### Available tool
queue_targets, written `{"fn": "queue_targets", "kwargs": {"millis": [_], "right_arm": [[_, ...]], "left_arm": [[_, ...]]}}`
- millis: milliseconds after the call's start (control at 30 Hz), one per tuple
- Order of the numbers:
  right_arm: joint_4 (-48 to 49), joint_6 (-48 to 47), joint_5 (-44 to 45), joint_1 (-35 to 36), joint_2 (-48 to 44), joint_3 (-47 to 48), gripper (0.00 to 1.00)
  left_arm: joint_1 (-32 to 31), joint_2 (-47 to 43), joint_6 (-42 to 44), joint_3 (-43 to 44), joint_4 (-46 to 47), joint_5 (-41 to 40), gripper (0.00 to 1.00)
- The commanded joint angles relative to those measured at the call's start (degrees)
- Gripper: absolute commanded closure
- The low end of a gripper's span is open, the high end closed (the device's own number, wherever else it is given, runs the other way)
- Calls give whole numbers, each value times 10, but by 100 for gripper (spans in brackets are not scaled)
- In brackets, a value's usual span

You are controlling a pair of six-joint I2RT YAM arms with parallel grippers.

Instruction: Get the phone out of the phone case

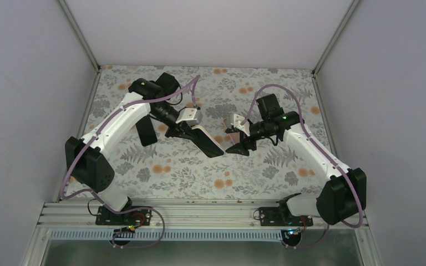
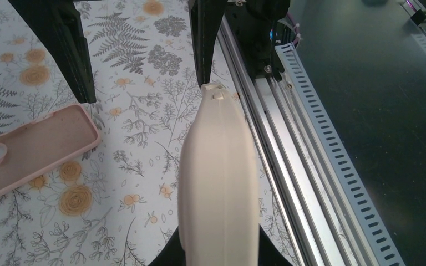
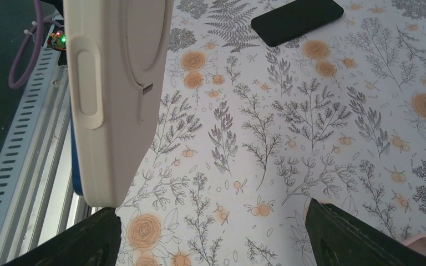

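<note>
Cream rubbery case (image 2: 217,183) with the phone (image 1: 208,143) inside it, that's the job here. My left pincer (image 2: 216,258) is clamped on one end of it, holding it off the table (image 1: 188,177) with the dark face up and the free end poking toward the middle. My right pincer (image 3: 213,209) is spread wide with nothing in it.

How I'd play this step: the left side does nothing but hold firm, no regripping. The right side comes in on the free end and catches just the lip of the case at a corner. If I pinch phone and case together, nothing's going to peel. Then I'd roll that corner back off the phone rather than yank it. I'd also stay off the long button bump on the side, since it looks like a spot where fingers would slip.

Where stuff is: far left there's a black slab (image 1: 146,132) flat on the table. Can't tell if it's another phone, so I'm ignoring it. Next comes the cased phone in the left grip. Near my right pincer an empty pink case (image 2: 33,147) lies open side up. From above, my right fingertips sit just beside the phone's free end. From the right wrist, the case hangs up and left of the gap, so it's not between my fingers yet.
</note>
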Motion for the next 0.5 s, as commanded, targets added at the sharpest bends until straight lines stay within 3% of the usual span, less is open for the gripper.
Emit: {"fn": "queue_targets", "kwargs": {"millis": [0, 467], "right_arm": [[10, 13, -34, 5, 3, 20, 15], [-34, -8, -20, 8, -12, 25, 14]], "left_arm": [[-1, -2, 9, 15, 1, 40, 98], [7, 2, 9, 19, 1, 34, 98]]}}
